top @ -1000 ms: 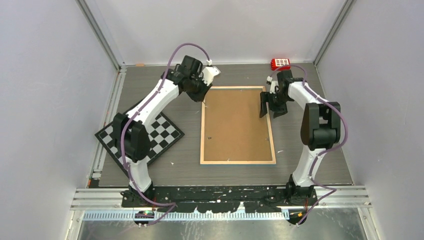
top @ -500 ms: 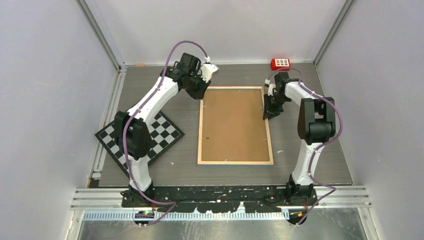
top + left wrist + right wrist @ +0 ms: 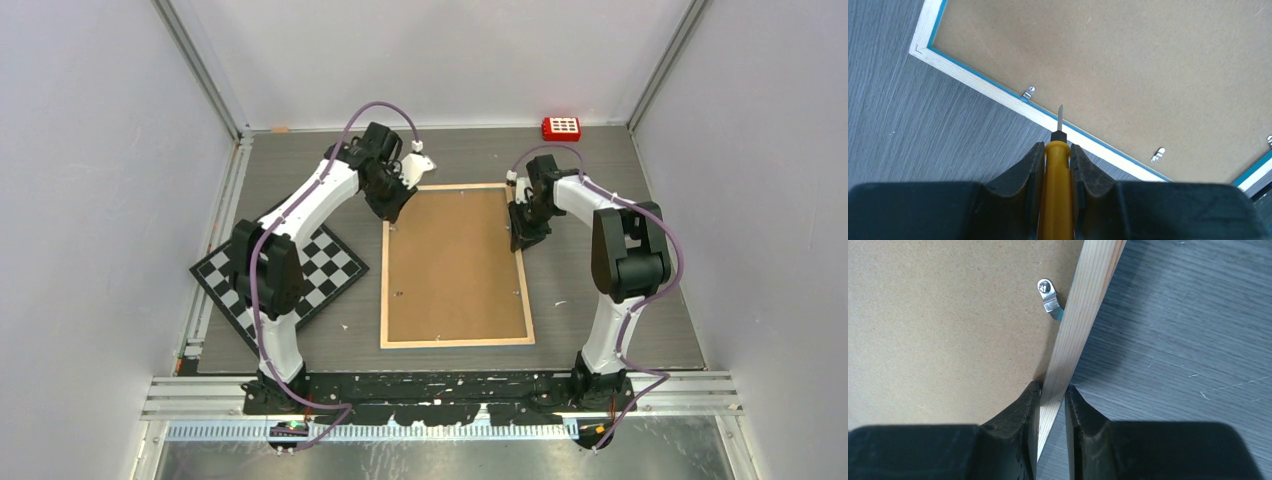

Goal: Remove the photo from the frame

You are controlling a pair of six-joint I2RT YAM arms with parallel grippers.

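The frame (image 3: 455,265) lies back-up mid-surface, long axis toward the far edge, photo hidden underneath. The right pincer (image 3: 1053,400) clamps its right rail. The left pincer (image 3: 1058,155), clamped on a screwdriver (image 3: 1057,200), points the tip between two clips (image 3: 1029,92).

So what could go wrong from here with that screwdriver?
The screwdriver in the left gripper points at the frame rim between two clips, not at either one; pushed forward, it might gouge the wood or backing board. The right gripper pinches only the thin rim, so the frame might slide or twist when a clip is pried.
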